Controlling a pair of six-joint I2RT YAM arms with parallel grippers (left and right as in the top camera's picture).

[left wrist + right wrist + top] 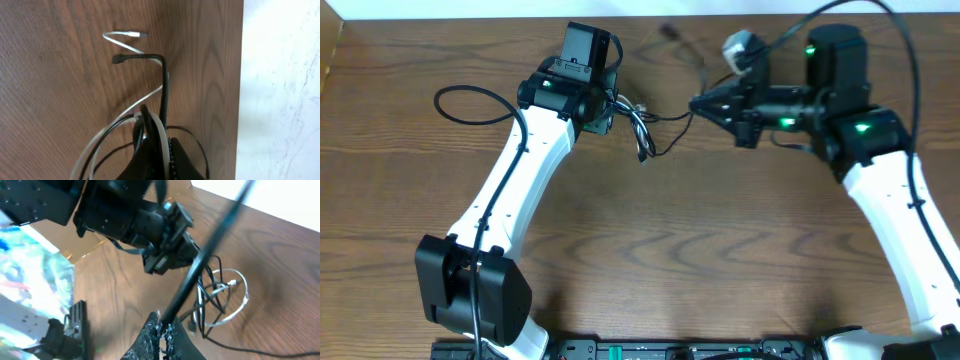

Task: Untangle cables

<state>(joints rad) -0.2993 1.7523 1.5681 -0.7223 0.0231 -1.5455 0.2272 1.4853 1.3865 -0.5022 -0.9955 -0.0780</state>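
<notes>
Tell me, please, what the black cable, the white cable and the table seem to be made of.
Black cable: likely a rubbery plastic sheath, matte; it bends sharply.
White cable: smooth plastic, slightly glossy, with a metallic-looking plug tip.
Table: wood or wood-look laminate, brown grain, satin.

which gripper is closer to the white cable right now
Left. The left gripper is shut on the tangle that contains the white cable. The right gripper sits off to the tangle's side, pinching only a black cable strand running out of it.
</notes>
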